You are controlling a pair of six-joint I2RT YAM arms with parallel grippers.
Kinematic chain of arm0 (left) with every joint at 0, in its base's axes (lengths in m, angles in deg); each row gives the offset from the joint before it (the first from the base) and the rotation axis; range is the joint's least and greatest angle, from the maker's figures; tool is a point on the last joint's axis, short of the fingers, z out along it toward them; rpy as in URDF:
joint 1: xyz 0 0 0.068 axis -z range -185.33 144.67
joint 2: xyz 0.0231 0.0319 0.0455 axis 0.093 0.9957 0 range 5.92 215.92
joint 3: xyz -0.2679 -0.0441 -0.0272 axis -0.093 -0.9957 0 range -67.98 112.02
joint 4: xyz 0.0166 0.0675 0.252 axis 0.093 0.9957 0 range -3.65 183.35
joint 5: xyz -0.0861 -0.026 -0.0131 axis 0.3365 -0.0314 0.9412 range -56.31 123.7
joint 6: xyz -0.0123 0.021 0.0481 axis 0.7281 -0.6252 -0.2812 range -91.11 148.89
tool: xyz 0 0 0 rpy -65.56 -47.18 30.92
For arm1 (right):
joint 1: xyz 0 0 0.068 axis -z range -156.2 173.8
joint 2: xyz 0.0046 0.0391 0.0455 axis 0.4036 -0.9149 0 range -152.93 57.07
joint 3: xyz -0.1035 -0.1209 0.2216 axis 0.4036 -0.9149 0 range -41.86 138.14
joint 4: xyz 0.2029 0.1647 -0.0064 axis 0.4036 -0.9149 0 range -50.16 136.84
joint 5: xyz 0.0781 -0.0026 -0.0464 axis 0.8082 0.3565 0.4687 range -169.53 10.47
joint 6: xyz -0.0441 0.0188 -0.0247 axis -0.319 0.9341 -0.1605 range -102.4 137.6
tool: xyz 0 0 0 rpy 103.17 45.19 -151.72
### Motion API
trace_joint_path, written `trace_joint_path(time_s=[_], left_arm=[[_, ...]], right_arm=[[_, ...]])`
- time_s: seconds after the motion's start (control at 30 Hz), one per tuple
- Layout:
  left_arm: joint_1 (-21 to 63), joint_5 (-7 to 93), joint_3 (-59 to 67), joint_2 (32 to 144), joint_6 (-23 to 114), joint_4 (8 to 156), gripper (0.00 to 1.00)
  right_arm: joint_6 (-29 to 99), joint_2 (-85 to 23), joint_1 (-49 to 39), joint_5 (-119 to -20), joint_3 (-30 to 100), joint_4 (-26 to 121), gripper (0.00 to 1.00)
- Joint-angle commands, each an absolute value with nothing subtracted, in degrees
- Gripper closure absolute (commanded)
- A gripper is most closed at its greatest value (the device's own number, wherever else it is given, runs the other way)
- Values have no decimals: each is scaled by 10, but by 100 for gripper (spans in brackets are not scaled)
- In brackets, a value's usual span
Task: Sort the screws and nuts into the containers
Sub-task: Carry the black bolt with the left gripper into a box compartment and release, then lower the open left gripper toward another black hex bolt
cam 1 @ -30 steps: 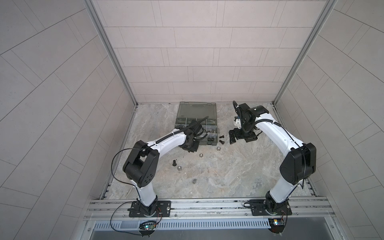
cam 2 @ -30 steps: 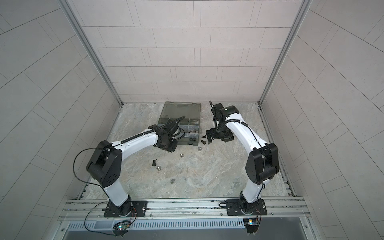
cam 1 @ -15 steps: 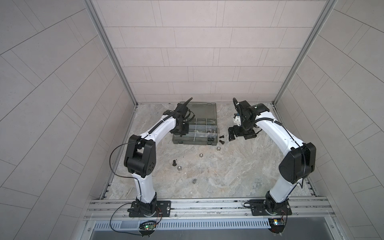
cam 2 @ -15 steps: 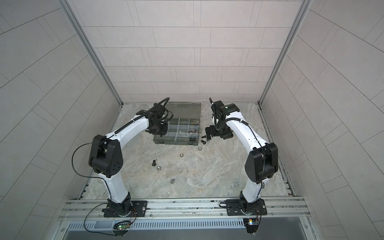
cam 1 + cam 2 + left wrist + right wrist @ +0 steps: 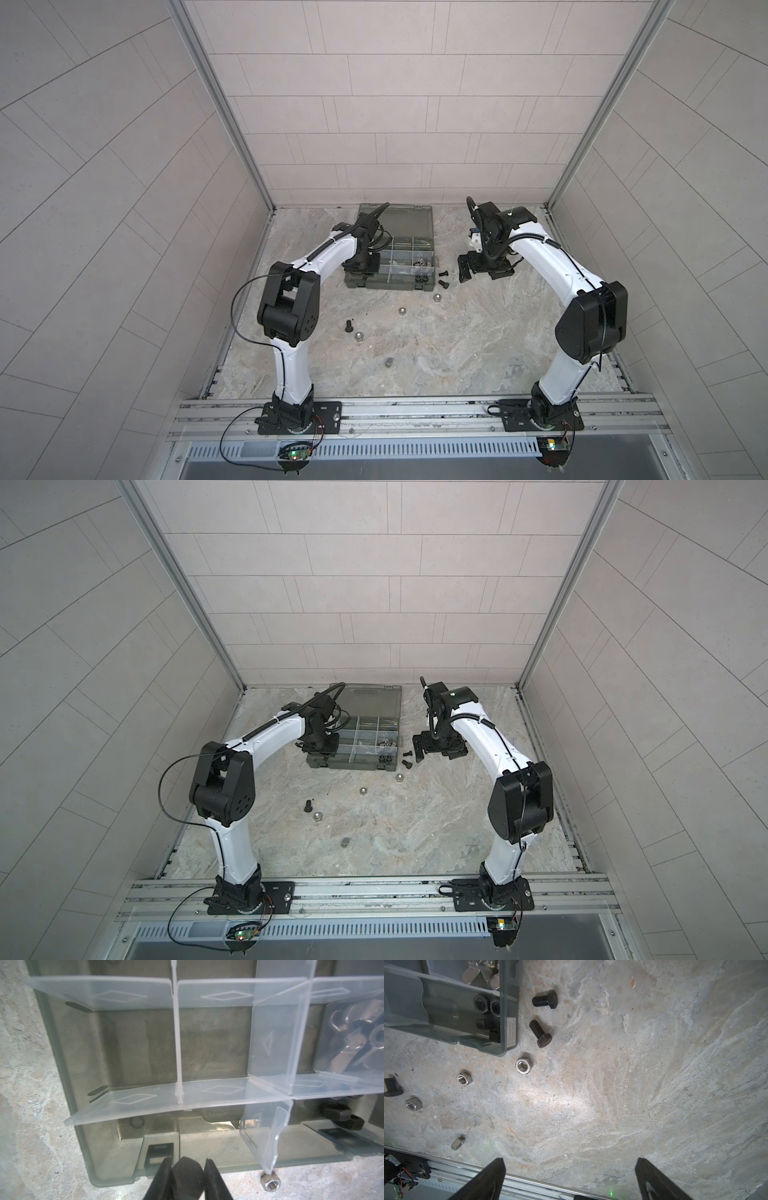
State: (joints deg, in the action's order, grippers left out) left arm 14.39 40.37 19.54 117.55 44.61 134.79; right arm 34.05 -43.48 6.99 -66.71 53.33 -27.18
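over the case rim [image 5: 62, 1076], left hand [image 5: 188, 1160] pinches a screw [image 5: 187, 1176].

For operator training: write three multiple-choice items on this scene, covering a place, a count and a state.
1. The two black bolts by the case lie: A in a cell; B on the table; C on its lid.
2. Loose silver nuts on the table: A two; B four; C six.
3. The right gripper has jaws: A open; B shut on a bolt; C shut empty.
B: both lie outside its wall. B: four show in the right wrist view. A: wide gap, nothing between.
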Motion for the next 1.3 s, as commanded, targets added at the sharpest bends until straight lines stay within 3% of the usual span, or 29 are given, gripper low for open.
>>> trace_joint_path(time_s=[0.0,0.13,0.4,0.67,0.97,1.27], left_arm=[[138,409,210,1187,439,1348,73],[135,409,213,1194,439,1345,71],[135,423,216,1190,428,1345,52],[135,399,176,1110,435,1353,51],[135,415,-36,949,526,1340,51],[138,413,-132,913,591,1325,51]], right_arm=[[332,-441,72,-681,548,-297,1],[332,-447,73,-681,556,-301,1],[334,-455,73,-681,571,-306,1],[332,-455,71,-675,569,-305,1],[334,-451,49,-664,549,-293,1],[333,-434,37,-661,519,-292,1]])
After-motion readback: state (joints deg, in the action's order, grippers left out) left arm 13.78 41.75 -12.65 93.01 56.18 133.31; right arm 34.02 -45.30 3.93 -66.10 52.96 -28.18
